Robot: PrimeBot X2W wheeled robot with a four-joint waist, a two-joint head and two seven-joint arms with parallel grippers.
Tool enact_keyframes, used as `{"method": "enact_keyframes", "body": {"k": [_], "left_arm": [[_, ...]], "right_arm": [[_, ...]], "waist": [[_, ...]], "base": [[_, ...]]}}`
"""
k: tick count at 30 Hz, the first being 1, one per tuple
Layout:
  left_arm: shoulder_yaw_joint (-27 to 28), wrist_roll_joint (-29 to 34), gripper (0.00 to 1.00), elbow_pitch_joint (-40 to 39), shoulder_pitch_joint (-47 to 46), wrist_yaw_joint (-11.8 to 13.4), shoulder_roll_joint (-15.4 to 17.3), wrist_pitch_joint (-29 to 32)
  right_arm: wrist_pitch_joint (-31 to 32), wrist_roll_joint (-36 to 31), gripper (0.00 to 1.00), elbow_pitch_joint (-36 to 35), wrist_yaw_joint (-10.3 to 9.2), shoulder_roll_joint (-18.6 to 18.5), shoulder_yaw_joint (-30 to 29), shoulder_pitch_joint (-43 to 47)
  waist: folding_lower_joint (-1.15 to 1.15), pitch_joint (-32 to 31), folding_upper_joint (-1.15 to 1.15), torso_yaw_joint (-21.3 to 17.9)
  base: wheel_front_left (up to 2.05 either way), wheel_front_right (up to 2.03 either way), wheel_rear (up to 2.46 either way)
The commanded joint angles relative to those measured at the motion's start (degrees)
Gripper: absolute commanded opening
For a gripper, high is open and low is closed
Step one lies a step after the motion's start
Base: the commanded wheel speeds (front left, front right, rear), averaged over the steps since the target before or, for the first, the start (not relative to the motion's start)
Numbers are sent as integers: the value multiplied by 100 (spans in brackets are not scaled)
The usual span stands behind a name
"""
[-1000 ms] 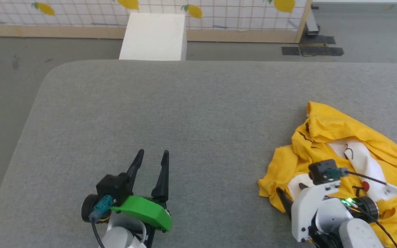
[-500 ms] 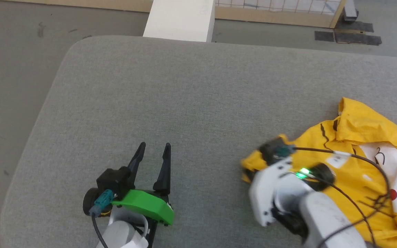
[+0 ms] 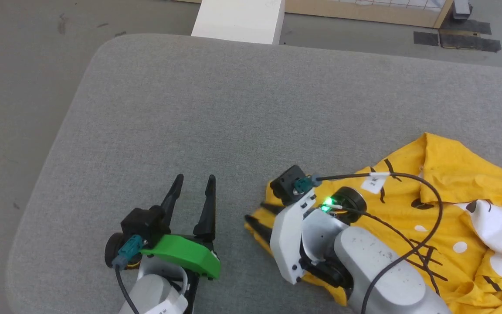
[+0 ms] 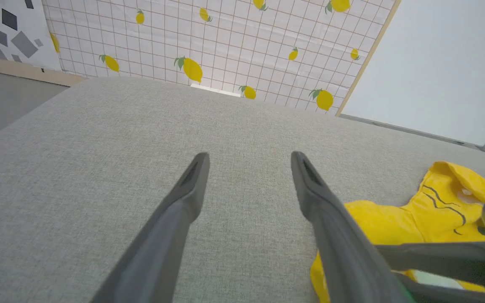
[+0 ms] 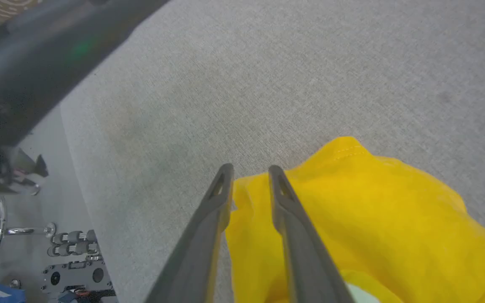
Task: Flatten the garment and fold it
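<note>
Right wrist view, garment (image 5: 352, 219) between tool (image 5: 249, 170) fingers (image 5: 215, 206)

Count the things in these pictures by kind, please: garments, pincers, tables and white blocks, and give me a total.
Garments: 1, the yellow T-shirt
Pincers: 2, the left pincer and the right pincer
Tables: 1, the grey table
White blocks: 1, the white block
Total: 5

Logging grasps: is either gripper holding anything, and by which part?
The left gripper, open, holds nothing. The right gripper straddles the edge of the shirt but does not grip it.
</note>
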Motion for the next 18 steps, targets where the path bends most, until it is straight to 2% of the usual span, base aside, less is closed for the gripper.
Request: {"method": "enact_keyframes", "body": {"k": [1, 4, 7, 12, 18], "left_arm": [[33, -9, 100, 5, -39, 17, -8, -26], [116, 30, 100, 21, 5, 20, -8, -26], [207, 98, 100, 27, 92, -10, 3, -26], [251, 178, 100, 101, 230, -74, 56, -26], [104, 189, 100, 392, 306, -150, 149, 271]], "right_arm": [[-151, 92, 100, -29, -8, 15, -70, -61], [-489, 164, 100, -275, -8, 15, -368, 81], [-888, 71, 100, -816, -8, -56, -853, 419], [-1455, -438, 100, -1869, -8, -240, -2210, 1380], [-1942, -1191, 100, -2525, -8, -104, -3712, 2497]], "waist": [[0, -60, 0, -84], [0, -168, 0, -226], [0, -321, 0, -434], [0, -558, 0, -787], [0, -752, 0, -1164]], "base": [[0, 0, 0], [0, 0, 0], [0, 0, 0], [0, 0, 0], [0, 0, 0]]}}
